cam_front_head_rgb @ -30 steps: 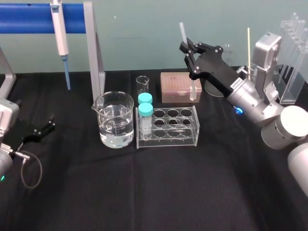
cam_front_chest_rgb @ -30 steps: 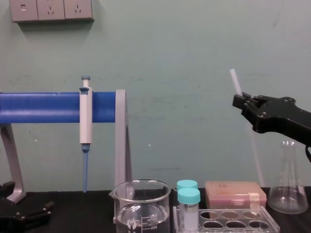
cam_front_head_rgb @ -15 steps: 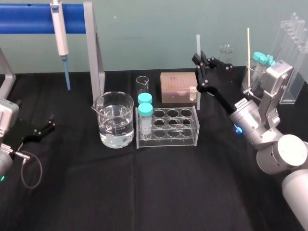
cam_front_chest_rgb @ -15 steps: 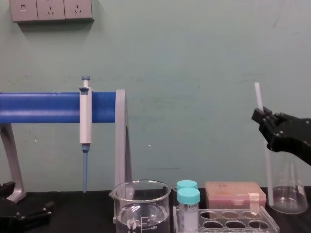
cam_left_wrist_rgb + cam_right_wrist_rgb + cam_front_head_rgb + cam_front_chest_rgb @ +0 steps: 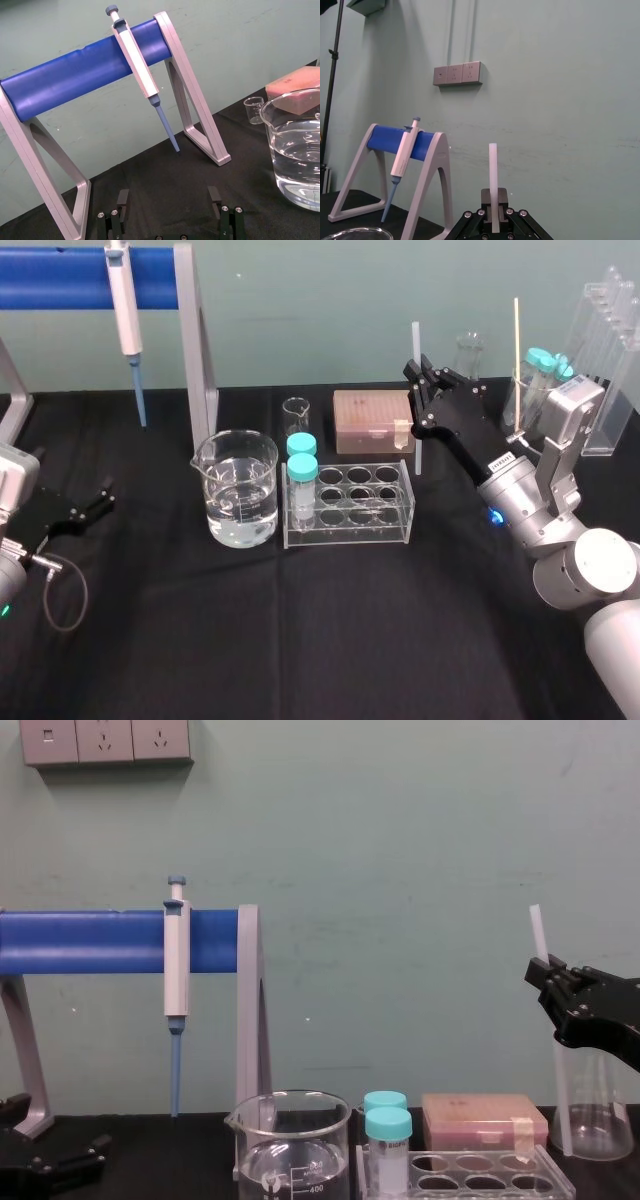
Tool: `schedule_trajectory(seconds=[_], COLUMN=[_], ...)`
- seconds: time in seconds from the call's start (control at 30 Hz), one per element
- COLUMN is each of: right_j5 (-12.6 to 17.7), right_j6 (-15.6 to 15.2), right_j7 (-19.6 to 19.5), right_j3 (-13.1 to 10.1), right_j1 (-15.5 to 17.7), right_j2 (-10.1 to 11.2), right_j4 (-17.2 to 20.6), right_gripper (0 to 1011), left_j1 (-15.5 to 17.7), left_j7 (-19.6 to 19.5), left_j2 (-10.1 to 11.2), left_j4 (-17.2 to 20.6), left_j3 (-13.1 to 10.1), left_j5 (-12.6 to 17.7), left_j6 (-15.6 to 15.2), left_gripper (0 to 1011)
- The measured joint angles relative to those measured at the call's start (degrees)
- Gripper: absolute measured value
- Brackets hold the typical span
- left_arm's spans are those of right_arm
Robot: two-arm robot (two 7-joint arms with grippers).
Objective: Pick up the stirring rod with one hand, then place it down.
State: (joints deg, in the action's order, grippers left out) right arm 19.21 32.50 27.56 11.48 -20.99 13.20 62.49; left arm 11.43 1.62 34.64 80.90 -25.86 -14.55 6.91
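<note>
my right gripper (image 5: 418, 405) is clamped on the stirring rod (image 5: 418, 452), upright just beside the tube rack (image 5: 350, 530) with its tip near the table (image 5: 300, 640), so lifting looks done, setting down and release are left; my left gripper (image 5: 88, 508) rests open.

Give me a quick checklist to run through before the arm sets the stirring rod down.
1. Right gripper shut on the stirring rod: ok.
2. Rod roughly upright: ok.
3. Rod's lower end touching the table: cannot tell.
4. Bare table in front of the tube rack for laying it down: ok.
5. Left gripper parked open at the far left, away from the rod: ok.
</note>
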Motion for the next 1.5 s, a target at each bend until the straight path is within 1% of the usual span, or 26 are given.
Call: schedule_trajectory(seconds=[1.5], right_j5=[0.22], right_j6=[0.00], right_j7=[0.11], right_j3=[0.15], right_j1=[0.00], right_j2=[0.10], right_j4=[0.06], right_gripper=[71], left_j1=[0.00], left_j7=[0.00], left_j2=[0.00], left_j4=[0.00], left_j3=[0.00], left_j5=[0.00], left_j6=[0.00], left_gripper=[1000])
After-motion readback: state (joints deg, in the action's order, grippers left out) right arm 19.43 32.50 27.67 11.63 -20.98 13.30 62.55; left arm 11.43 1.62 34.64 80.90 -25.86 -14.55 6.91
